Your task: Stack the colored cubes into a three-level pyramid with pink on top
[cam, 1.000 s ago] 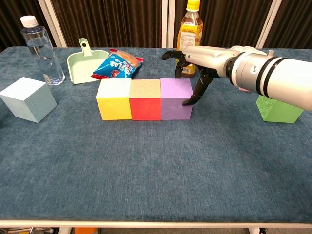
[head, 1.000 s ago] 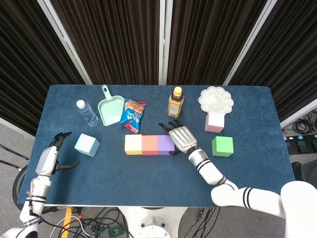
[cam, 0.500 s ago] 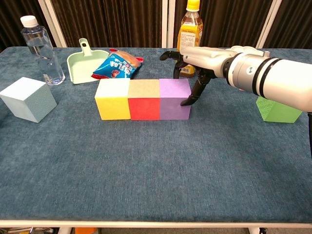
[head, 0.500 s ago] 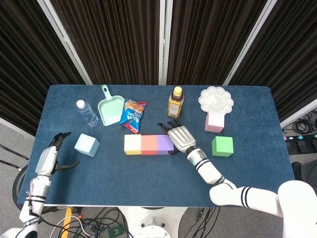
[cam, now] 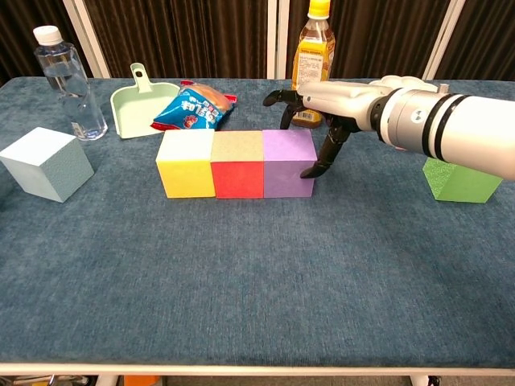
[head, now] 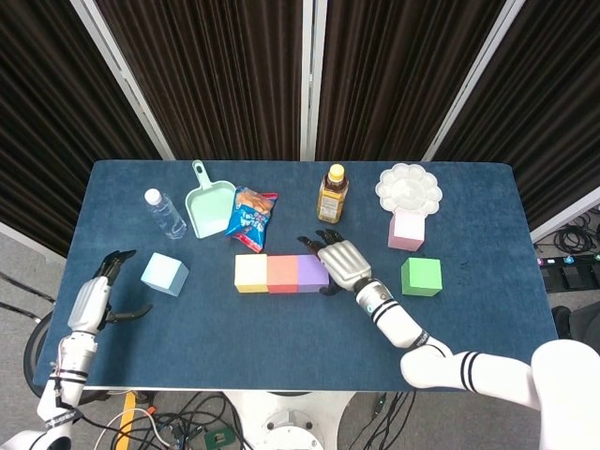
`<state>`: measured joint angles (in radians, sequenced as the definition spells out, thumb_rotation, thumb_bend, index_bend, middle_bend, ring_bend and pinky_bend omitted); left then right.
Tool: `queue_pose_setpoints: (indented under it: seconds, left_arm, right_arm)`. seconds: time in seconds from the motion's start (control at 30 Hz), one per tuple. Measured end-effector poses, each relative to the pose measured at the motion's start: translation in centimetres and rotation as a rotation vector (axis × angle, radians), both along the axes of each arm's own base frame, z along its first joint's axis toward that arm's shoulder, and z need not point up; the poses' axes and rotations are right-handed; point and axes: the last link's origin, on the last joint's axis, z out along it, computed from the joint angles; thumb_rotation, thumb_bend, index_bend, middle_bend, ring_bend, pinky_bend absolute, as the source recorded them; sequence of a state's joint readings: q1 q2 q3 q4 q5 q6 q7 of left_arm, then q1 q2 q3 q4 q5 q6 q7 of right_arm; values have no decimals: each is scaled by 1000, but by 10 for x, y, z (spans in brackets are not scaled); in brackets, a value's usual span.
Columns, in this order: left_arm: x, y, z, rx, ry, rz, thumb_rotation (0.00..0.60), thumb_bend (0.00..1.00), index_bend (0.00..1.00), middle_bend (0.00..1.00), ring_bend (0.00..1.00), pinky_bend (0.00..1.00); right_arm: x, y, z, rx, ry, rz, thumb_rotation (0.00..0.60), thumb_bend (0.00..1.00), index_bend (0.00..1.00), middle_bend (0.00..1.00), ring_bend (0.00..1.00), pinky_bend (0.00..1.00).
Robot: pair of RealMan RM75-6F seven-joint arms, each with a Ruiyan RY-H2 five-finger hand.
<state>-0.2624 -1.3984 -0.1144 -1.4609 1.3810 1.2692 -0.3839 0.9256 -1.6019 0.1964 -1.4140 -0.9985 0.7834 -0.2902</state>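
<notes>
Blue cloth table (head: 234, 319). Yellow cube (head: 251, 273), red cube (head: 282, 274) and purple cube (head: 312, 273) sit touching in a row, shifted slightly left since a second ago. Right hand (head: 341, 262) stays at the purple cube's 3 o'clock side, fingers (cam: 331, 149) spread, one tip touching its face, holding nothing. Green cube (head: 421, 277) lies at 3 o'clock of the row, pink cube (head: 407, 229) at 2, light-blue cube (head: 164, 274) at 9. Left hand (head: 103, 292) unmoved at the table's edge, fingers apart.
</notes>
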Motion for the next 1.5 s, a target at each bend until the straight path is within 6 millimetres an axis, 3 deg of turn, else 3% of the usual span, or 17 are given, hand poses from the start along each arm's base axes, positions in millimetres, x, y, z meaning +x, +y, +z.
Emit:
queue_pose_setpoints:
  seconds: [0.33,0.5,0.63,0.77,0.97,1.5]
  left_arm:
    - [15,9,-4,-20,9,-40,600,109,113,97,0,128]
    - [38,18,-15,-55,5,-92,600,108,114,102,0,129]
    - [60,24,-32,-104,-5,-130,600,105,113,103,0,129]
    - [79,31,-54,-143,-18,-157,600,105,113,115,0,129]
    - [90,49,-81,-168,5,-156,600,105,113,121,0,129]
    - [113,72,-104,-227,-90,-135,600,105,113,158,0,133]
  right_arm:
    - [9,7,14,-3,-58,20,600,46,0,117,0,0]
    - [20,15,43,-40,-124,55,600,38,0,115,0,0]
    - [21,23,79,-111,-184,79,600,35,0,116,0,0]
    - [10,33,118,-194,-250,82,600,33,0,116,0,0]
    - [-14,49,152,-262,-315,67,600,31,0,115,0,0]
    - [-69,65,166,-280,-406,-17,600,31,0,109,0,0]
